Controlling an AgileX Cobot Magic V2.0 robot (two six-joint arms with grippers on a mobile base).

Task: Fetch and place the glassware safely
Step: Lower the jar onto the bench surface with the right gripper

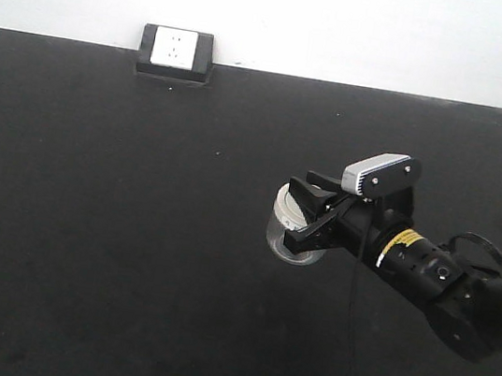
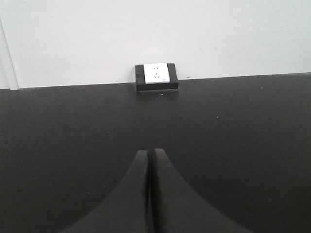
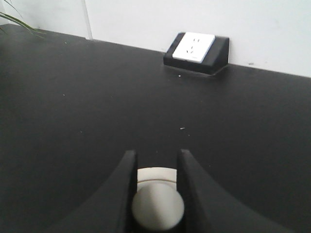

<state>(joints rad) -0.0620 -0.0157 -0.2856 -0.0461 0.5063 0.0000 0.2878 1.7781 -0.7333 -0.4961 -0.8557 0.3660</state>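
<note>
One lidded glass jar [image 1: 285, 210], right of centre over the black table [image 1: 132, 227], is clamped at its knob between the right gripper's [image 1: 308, 217] two fingers. The left gripper's [image 2: 151, 160] two fingers meet, empty. One socket box [image 1: 175, 53] sits left of centre at the back wall.

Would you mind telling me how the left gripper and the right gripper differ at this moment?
The left gripper has its jaws pressed together with nothing between them; the right gripper has its jaws apart, gripping the knob on the jar lid. The left gripper is absent from the front view; the right gripper shows there, reaching over the black table. Both have black curved jaws and have the wall socket in view.
</note>
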